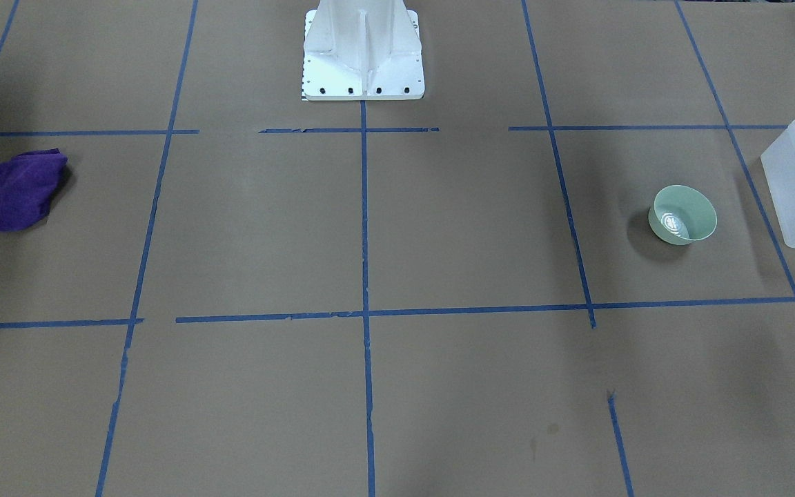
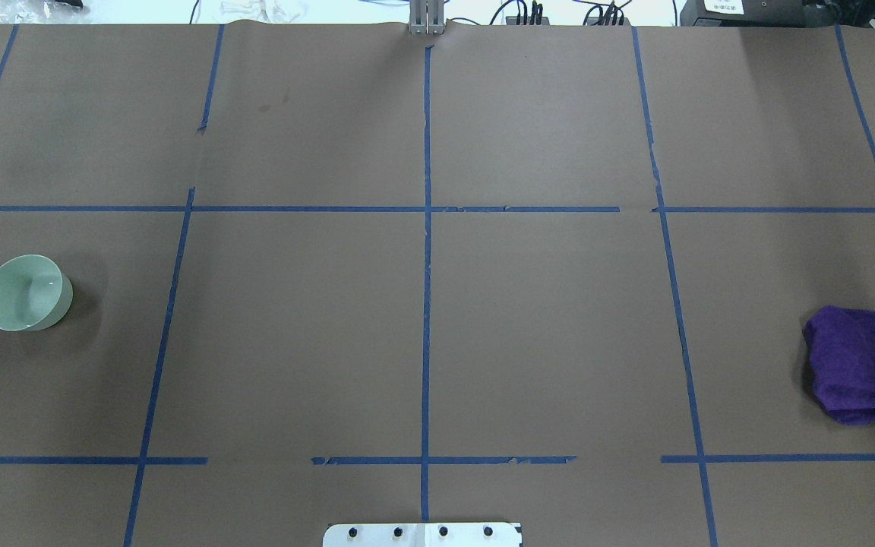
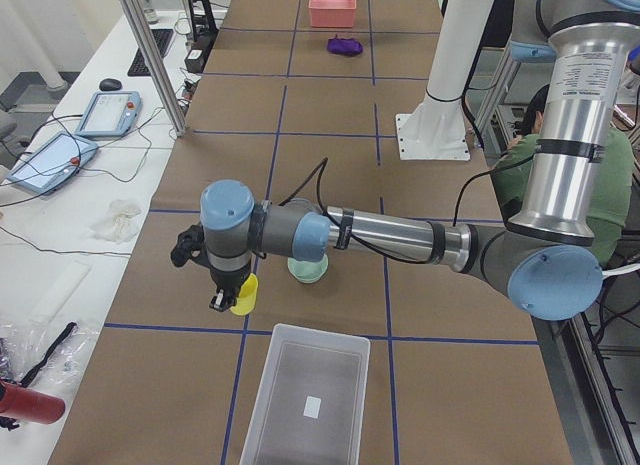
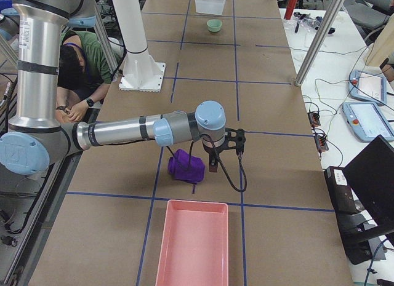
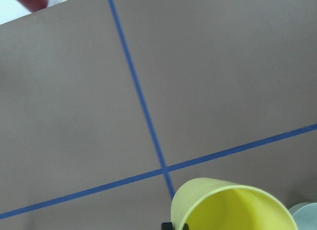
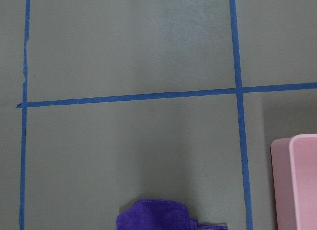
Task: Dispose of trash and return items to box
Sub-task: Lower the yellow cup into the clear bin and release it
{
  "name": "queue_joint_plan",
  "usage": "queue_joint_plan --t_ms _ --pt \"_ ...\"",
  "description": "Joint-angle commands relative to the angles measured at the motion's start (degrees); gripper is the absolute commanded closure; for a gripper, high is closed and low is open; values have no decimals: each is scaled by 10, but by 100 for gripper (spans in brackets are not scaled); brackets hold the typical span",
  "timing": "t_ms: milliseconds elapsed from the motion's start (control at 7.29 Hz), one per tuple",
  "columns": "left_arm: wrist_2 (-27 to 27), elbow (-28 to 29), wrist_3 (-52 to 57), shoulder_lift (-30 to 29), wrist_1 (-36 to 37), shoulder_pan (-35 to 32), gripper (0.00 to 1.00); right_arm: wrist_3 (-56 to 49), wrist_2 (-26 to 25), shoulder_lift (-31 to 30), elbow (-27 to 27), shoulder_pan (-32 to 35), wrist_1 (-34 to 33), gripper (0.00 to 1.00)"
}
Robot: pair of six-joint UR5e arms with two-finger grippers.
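Now, left gripper [image 3: 225, 303]: pinching yellow cup [image 3: 244, 295] at rim, cup alongside.
Right gripper [image 4: 213, 168]: spread wide, empty; purple cloth [image 4: 184, 166] just beside.

The desk [image 2: 293, 334] is covered in brown paper and marked into squares by blue tape [image 2: 427, 304]. A pale green bowl [image 2: 26, 292] sits near the left edge, mouth up. A purple cloth [image 2: 851, 365] lies bunched near the right edge, well apart from the bowl, with a thin tail pointing toward that edge. A white plate [image 2: 422, 534] with dark bolts sits mid near edge. Cables [image 2: 529, 11] run beyond the far edge.
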Motion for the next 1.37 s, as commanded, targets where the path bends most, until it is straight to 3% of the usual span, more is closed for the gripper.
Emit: queue_joint_plan --t_ms 0,411,686,1234 --pt "-3 12 -13 68 -7 -9 100 64 -26 -1 29 -35 1 0" --pt "-17 11 -84 108 -28 -4 100 98 -28 -3 45 -55 4 0" --pt "-42 14 -149 154 -132 22 100 173 -40 -22 45 -84 87 0" --pt "-56 52 -176 170 -225 68 100 180 -40 -24 45 -95 94 0"
